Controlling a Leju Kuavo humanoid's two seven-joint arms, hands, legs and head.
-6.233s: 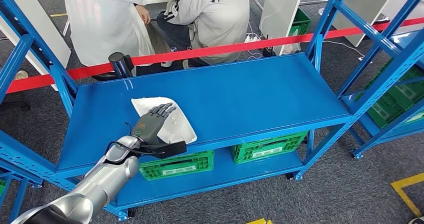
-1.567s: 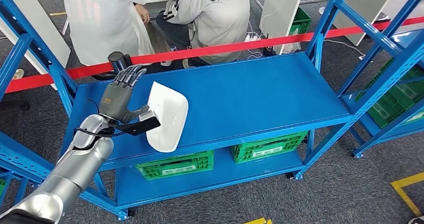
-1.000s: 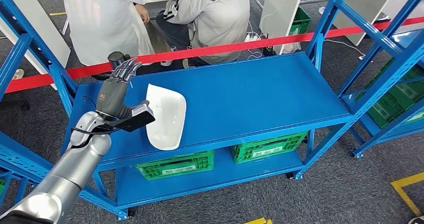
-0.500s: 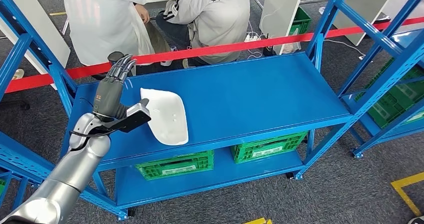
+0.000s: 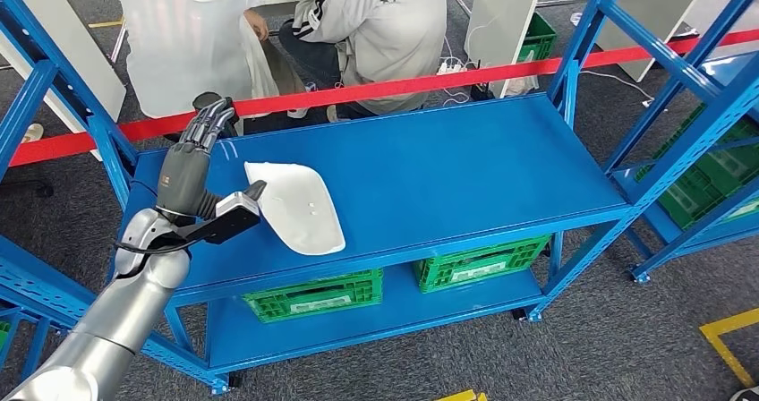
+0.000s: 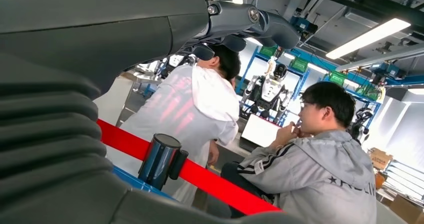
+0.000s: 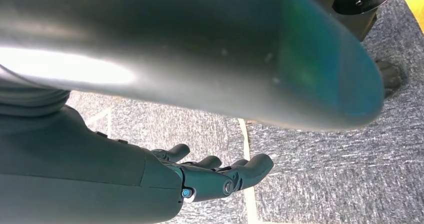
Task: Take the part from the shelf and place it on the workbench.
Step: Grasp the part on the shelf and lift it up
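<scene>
- The left hand is beside the white part at its near-left edge, thumb against that edge, the other fingers stretched straight toward the shelf's far edge
- The part is seen against the left half of the blue shelf; whether its far end touches the deck cannot be told
- The right hand hangs over grey carpet with fingers slightly bent and apart, holding nothing
- A red barrier tape runs behind the shelf, fed from a black post just beyond the left hand's fingertips
- Two people sit or stand past the tape, backs to the robot
- Green crates rest on the lower deck under the part
</scene>
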